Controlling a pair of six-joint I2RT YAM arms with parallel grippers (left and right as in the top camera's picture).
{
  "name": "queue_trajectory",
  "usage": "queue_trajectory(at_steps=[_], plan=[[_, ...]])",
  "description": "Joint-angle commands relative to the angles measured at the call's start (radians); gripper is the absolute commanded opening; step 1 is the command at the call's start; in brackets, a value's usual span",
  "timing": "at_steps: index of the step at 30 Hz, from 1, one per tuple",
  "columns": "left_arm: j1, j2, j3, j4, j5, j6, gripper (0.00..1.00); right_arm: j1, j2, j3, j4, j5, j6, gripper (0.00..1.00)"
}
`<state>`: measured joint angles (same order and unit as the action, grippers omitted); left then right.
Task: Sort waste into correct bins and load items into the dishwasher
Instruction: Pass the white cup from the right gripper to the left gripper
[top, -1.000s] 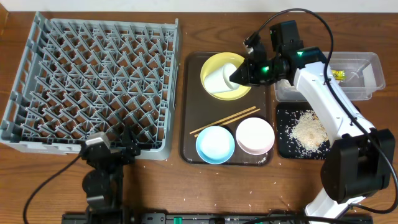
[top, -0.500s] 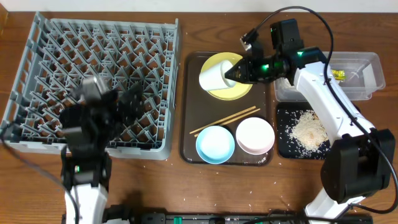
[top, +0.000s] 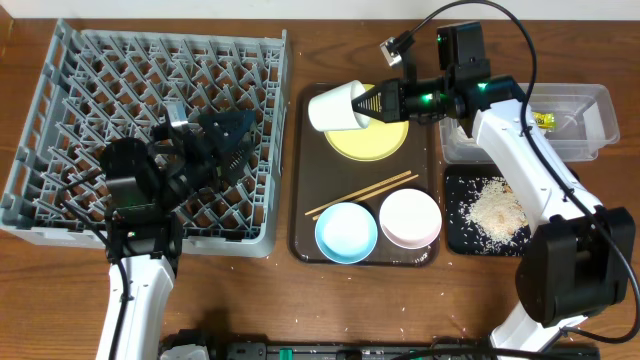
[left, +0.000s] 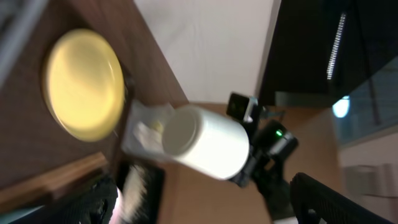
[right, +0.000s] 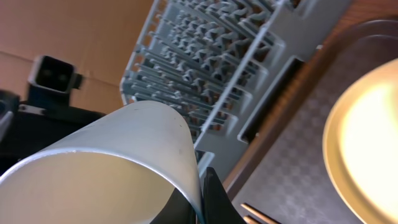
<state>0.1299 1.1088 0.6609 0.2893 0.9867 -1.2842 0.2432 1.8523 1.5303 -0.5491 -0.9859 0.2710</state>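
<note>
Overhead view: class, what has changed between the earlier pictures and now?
The right gripper, shut on the cup, lifted it off the plate and carried it left toward the rack. The left gripper rose from the table edge to over the rack. Plate, blue bowl, white bowl and chopsticks stayed.

A brown wooden table with visible grain carries everything. At its left stands a large square grey plastic dish rack with upright pegs and lattice walls, its far edge close to the table's back. Just beside the rack's right wall lies a dark-brown rectangular serving tray. To the right of that tray, at the back, sits a clear rectangular plastic tub, and just in front of the tub lies a shallow glossy black rectangular tray. A few pale specks dot the bare wood in front of the serving tray.
</note>
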Motion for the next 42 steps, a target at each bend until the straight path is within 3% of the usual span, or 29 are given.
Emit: queue_trajectory(at_steps=[1,16,29,42], plan=[[0.003,-0.003,0.022,0.005,0.106,-0.15,0.89,0.023,0.007,0.008,0.029,-0.122,0.009,0.01],[0.004,-0.003,0.021,0.005,0.414,0.043,0.89,0.168,0.13,0.008,0.262,-0.482,0.009,0.01],[0.003,-0.003,0.016,0.005,0.479,0.102,0.89,0.232,0.14,0.008,0.398,-0.535,0.07,0.01],[0.003,-0.003,0.016,0.005,0.471,0.098,0.89,0.259,0.144,0.008,0.404,-0.491,0.079,0.01]])
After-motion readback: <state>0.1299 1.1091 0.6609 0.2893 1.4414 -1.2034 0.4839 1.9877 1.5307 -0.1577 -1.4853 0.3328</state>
